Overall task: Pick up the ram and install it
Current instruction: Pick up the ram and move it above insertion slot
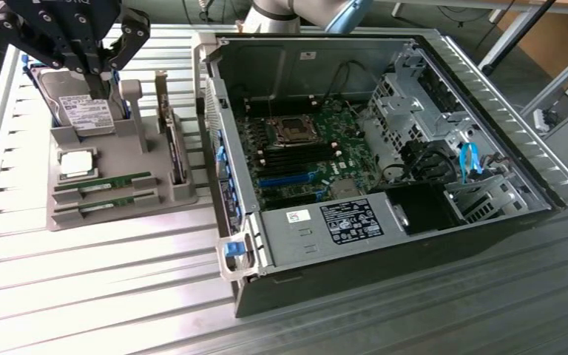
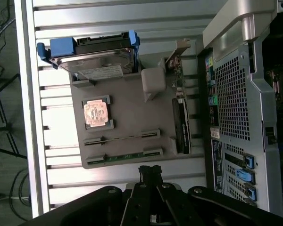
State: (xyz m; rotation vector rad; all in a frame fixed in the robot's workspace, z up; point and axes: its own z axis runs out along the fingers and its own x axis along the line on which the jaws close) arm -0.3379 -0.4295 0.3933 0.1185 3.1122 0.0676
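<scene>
My black end effector (image 1: 100,74) is closed and empty, high over the grey holder tray (image 1: 166,194) on the slatted metal desk (image 1: 97,281). The long thin green ram stick (image 1: 101,183) stands edge-up in its slot, at the tray end opposite the boxy silver hard drive (image 1: 86,111). It is well below my fingertips, and its long axis runs from the exterior view's left to its right.

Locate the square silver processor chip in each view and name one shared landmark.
Exterior view: the processor chip lies on the gray holder at the exterior view's left, between the hard drive and the ram sticks.
Wrist view: the processor chip sits on that holder, again between hard drive and ram sticks.
Shared landmark: the hard drive with its white label.
</scene>
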